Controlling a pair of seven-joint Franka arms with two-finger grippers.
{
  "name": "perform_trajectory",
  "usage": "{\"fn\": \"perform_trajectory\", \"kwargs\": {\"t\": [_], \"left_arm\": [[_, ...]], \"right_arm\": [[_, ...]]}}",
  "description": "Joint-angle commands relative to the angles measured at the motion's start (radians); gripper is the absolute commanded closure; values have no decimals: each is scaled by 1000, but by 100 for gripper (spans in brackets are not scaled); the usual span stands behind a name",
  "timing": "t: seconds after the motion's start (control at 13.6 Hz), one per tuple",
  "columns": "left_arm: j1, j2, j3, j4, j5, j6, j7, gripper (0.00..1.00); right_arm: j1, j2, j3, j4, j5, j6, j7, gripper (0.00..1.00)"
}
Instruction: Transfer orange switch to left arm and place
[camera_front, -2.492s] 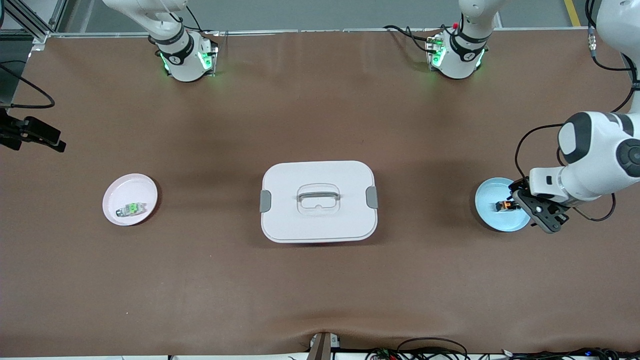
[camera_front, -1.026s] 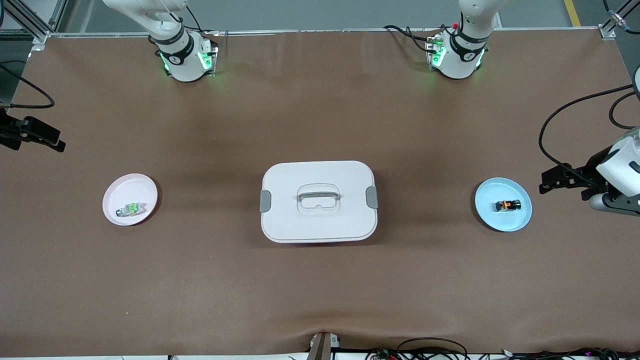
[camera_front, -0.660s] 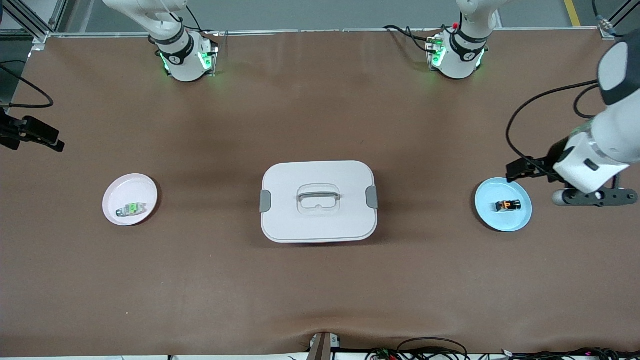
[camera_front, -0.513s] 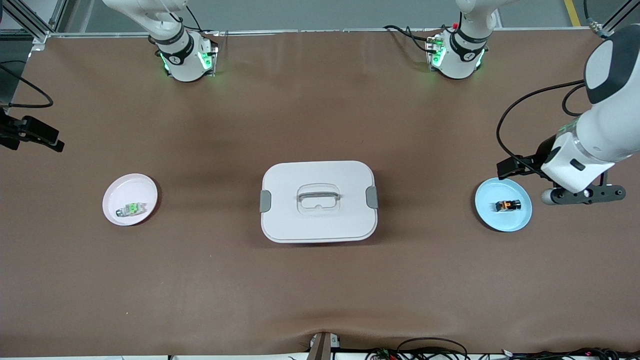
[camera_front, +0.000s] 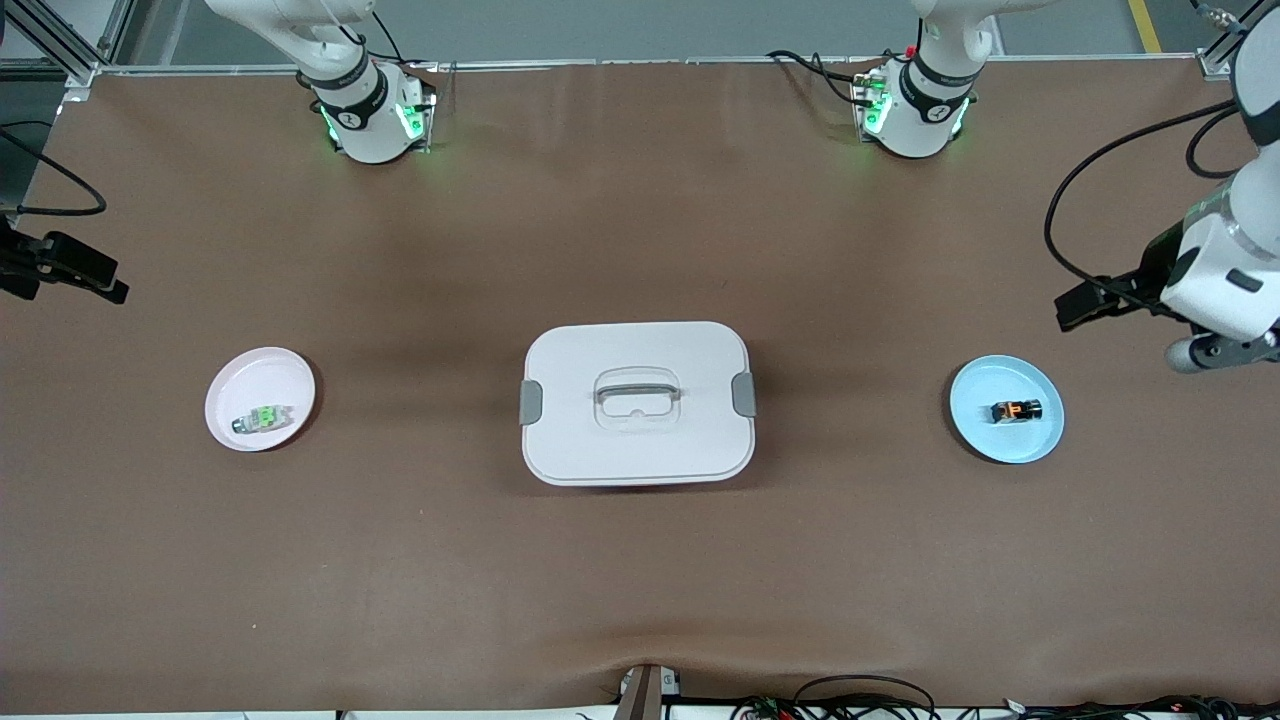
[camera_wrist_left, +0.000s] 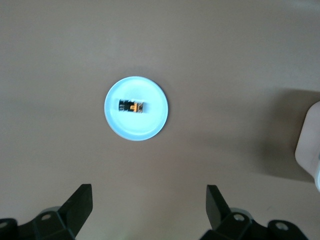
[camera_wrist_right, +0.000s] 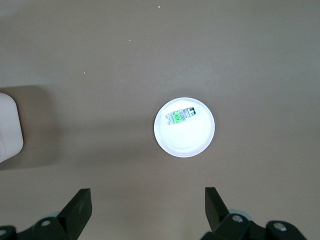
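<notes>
Orange switch on blue plate, left arm's end of tabletop; left gripper nearer, spread and empty.

The orange switch (camera_front: 1016, 411) is lying flat in the middle of the blue plate (camera_front: 980, 428), its long axis running along the tabletop's (camera_front: 640, 560) length, toward the box (camera_front: 637, 440) one way and the tabletop's end the other. The left gripper (camera_wrist_left: 149, 212) is hanging high over the tabletop just beside that plate, jaws spread wide, nothing between them; in its wrist view the switch is sitting ahead of the fingertips, not under them. The box is standing mid-tabletop between the two plates. The right gripper (camera_wrist_right: 147, 210) is waiting, spread and empty, over the pink plate (camera_front: 285, 375) holding the green switch (camera_front: 262, 417), well apart. Judgement: the left arm has set the switch on the blue plate and is drawing away.
</notes>
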Motion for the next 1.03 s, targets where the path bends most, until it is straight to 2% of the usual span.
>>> {"fn": "perform_trajectory", "kwargs": {"t": [0.0, 0.29, 0.51, 0.66, 0.95], "left_arm": [[-72, -55, 89, -11, -18, -44, 38, 0], [-160, -113, 181, -40, -22, -50, 108, 0], [-180, -173, 191, -102, -25, -37, 122, 0], [-203, -204, 231, -137, -41, -12, 131, 0], [-191, -212, 232, -149, -67, -12, 217, 0]], "right_arm": [[2, -7, -4, 6, 0, -11, -12, 0], [3, -7, -4, 6, 0, -11, -13, 0], [2, -7, -4, 6, 0, -10, -12, 0], [2, -7, -4, 8, 0, -10, -13, 0], [2, -7, -4, 8, -1, -10, -13, 0]]}}
